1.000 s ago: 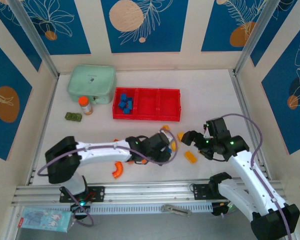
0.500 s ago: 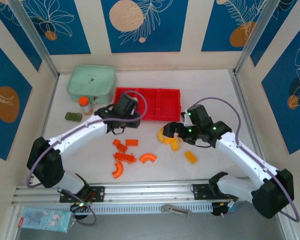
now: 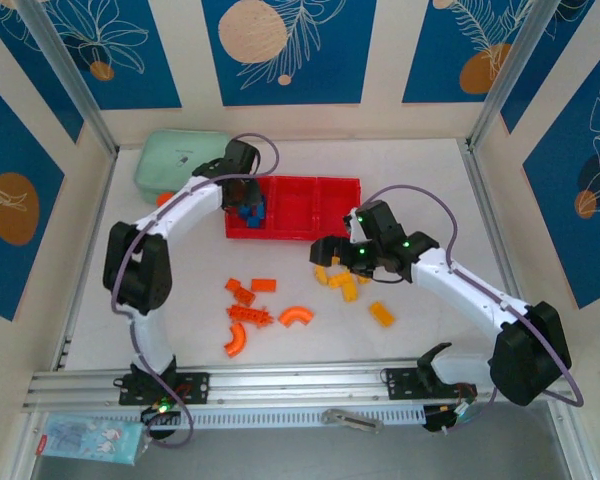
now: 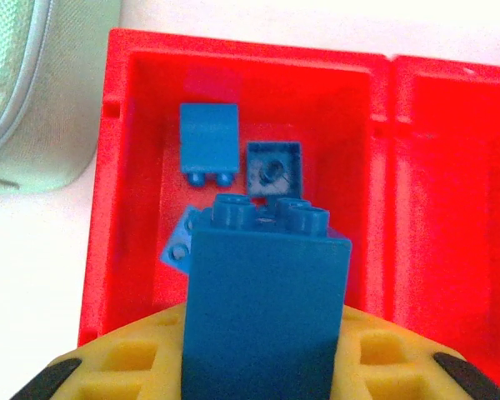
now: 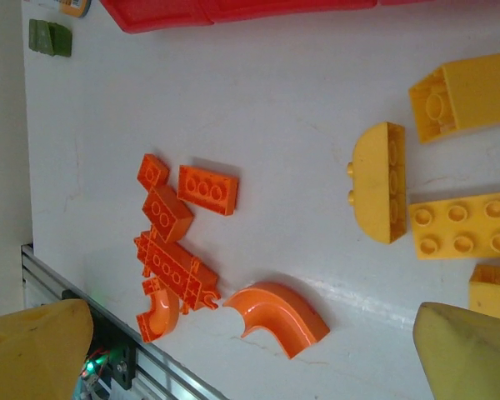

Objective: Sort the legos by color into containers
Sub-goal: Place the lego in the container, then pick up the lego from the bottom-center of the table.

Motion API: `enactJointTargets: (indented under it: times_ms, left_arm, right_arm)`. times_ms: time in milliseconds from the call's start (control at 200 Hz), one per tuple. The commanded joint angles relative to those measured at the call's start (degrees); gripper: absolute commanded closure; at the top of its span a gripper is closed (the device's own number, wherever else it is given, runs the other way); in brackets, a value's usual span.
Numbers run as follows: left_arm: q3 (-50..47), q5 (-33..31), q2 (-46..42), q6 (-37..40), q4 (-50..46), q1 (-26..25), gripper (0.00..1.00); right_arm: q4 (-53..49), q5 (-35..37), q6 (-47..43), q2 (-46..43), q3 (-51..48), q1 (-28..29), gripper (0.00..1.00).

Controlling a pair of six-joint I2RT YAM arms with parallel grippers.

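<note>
The blue brick [image 4: 267, 308] is clamped in my left gripper [image 3: 240, 195], hanging over the left compartment of the red tray [image 3: 295, 237], where other blue bricks [image 4: 208, 137] already lie. Yellow bricks [image 5: 462, 225] sit on the table [image 3: 420, 180] just on the near side of the tray's right end. My right gripper [image 3: 325, 250] hovers over them with its jaws wide apart, holding nothing. Orange bricks [image 3: 248, 293] lie scattered farther out from the tray's left end. A mint green case [image 3: 170, 160] sits just left of the tray.
</note>
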Motion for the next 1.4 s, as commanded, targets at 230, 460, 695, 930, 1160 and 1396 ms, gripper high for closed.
enactJointTargets:
  times_ms: [230, 460, 695, 930, 1160, 1396]
  left_arm:
    - [5.73, 2.03, 1.66, 2.43, -3.38, 1.17, 0.52]
    - [4.36, 2.72, -2.38, 2.53, -5.24, 1.11, 0.42]
    - [-5.65, 8.31, -12.79, 0.86, -2.6, 0.14, 0.37]
    - [-21.73, 12.95, -25.81, -1.29, 0.56, -2.53, 0.32]
    - [-34.46, 11.92, -37.83, -3.46, -0.65, -8.75, 0.23]
    - [-44.01, 11.74, -47.49, -7.89, -3.27, -17.09, 0.1]
  right_arm:
    - [-2.81, 1.47, -2.91, 0.1, 2.57, -0.2, 0.01]
    - [-6.34, 3.16, -4.93, -0.38, 2.79, 0.63, 0.01]
    - [-8.07, 5.66, -6.5, -0.7, 2.55, 3.54, 0.01]
    - [-12.6, 10.3, -9.53, 2.2, 3.56, 9.14, 0.01]
    - [-14.39, 14.18, -10.95, 5.17, 2.4, 15.17, 0.02]
    - [-15.98, 18.08, -12.48, 8.49, 0.78, 22.01, 0.08]
